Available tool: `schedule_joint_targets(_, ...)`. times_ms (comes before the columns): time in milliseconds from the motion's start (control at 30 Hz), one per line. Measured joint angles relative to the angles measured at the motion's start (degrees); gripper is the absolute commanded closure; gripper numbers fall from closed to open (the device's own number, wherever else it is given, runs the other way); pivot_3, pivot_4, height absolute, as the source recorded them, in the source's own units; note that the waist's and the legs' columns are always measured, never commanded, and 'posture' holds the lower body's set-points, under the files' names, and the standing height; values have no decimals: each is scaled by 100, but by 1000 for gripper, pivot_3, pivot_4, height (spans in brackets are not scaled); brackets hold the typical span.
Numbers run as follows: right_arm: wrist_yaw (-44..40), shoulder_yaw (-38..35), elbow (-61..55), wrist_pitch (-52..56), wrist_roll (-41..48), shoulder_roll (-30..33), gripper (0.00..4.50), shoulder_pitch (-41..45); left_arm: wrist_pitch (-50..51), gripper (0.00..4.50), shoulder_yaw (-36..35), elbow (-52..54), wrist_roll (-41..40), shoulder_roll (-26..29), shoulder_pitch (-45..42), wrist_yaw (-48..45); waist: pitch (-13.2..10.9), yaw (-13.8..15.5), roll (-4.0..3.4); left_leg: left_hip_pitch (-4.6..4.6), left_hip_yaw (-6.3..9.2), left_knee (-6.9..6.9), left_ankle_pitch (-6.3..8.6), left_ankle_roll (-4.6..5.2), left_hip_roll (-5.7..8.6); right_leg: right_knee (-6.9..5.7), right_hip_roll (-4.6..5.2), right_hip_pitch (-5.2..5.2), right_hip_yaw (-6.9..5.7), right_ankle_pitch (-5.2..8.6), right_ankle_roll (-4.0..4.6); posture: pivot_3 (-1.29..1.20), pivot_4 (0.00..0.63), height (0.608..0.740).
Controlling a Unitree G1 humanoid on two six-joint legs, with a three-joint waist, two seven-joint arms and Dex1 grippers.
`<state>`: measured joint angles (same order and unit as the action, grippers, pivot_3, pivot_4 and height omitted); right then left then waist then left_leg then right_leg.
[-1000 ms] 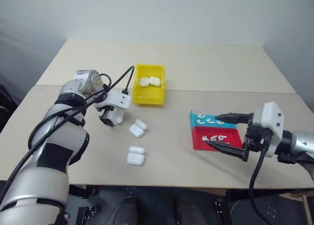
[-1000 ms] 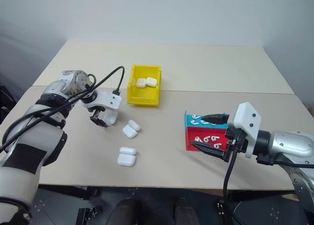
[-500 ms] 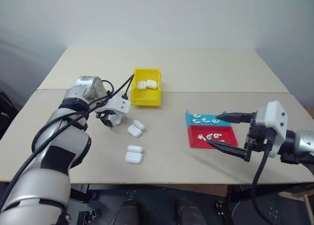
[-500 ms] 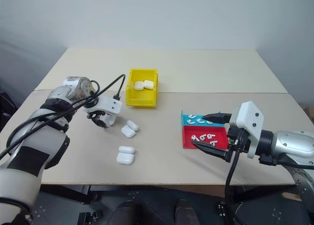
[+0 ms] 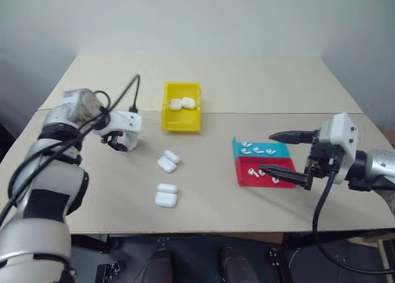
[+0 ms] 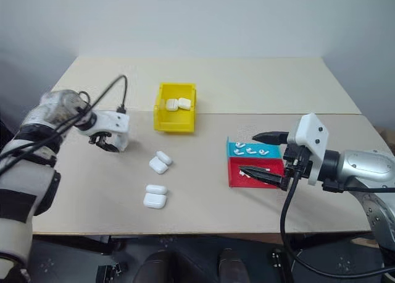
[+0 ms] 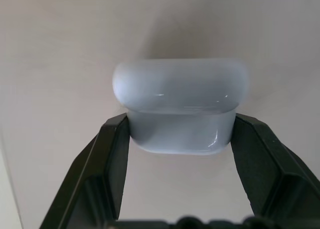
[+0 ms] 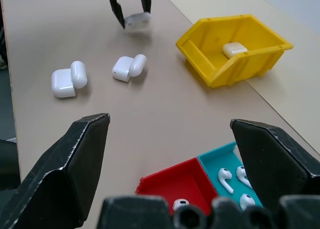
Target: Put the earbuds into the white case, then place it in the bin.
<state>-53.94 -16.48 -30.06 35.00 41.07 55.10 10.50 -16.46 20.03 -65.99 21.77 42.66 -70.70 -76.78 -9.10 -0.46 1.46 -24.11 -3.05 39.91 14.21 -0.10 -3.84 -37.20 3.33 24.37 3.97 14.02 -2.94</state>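
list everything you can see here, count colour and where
table: one, beige
bin: one, yellow, far centre of the table, two white cases inside
open cases on table: two, white, lids flipped open, between the bin and the near edge
held case: one, white, in the left pincer
teal tray: one, right side, white earbuds inside
red tray: one, touching the teal tray's near side, white earbuds inside
left pincer: black fingers, shut on the held case
right pincer: black fingers, open, by the trays

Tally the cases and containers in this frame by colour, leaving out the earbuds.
White cases: 5
Yellow bin: 1
Teal tray: 1
Red tray: 1
Total: 8
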Motion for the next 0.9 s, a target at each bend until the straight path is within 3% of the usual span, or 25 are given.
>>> schedule_joint_targets(167, -65, -25, 125, -1, 1, 0, 0, 5, 574, 1742, -1945, 1404, -2173, 93, 1005, -416, 0, 41, -1, -13, -2, -4, 14, 16, 0, 8, 11, -3, -6, 5, -8, 0, 150, 740)
schedule_joint_targets(267, -104, -34, 234, -1, 5, -1, 0, 33, 1687, 1742, -2538, 2822, -3119, -136, 1855, -106, -1, 54, 2, -18, 2, -1, 14, 16, 0, 9, 11, -6, -9, 4, -9, 0, 150, 740)
schedule_joint_targets(400, -114, -11, 428, 2, 25, -3, 0, 250, 3255, 1742, -2794, 4698, -4295, -442, 2490, 91, -2, 70, 3, -11, 3, 10, 14, 15, 2, 11, 9, -8, -8, 4, -10, 0, 150, 740)
schedule_joint_targets(533, -220, 31, 546, 2, 33, -2, 0, 446, 4158, 1742, -2887, 6246, -5352, -976, 2952, 440, -2, 65, 3, 7, 1, 10, 14, 15, 4, 12, 7, -19, -2, 5, -9, 0, 150, 740)
schedule_joint_targets(700, -456, 82, 699, 9, 28, 60, 0, 469, 4483, 1742, -2593, 7293, -5994, -1347, 3452, 473, -2, 40, 3, 23, 0, 8, 14, 15, 8, 8, 6, -26, 6, 4, -8, 0, 150, 740)
schedule_joint_targets(900, -849, 264, 726, 79, -170, 709, 0, 393, 4543, 1742, -2185, 7780, -6156, -1392, 3902, 430, -2, 26, 2, 32, -1, 3, 14, 15, 9, 8, 5, -29, 9, 3, -6, 0, 150, 740)
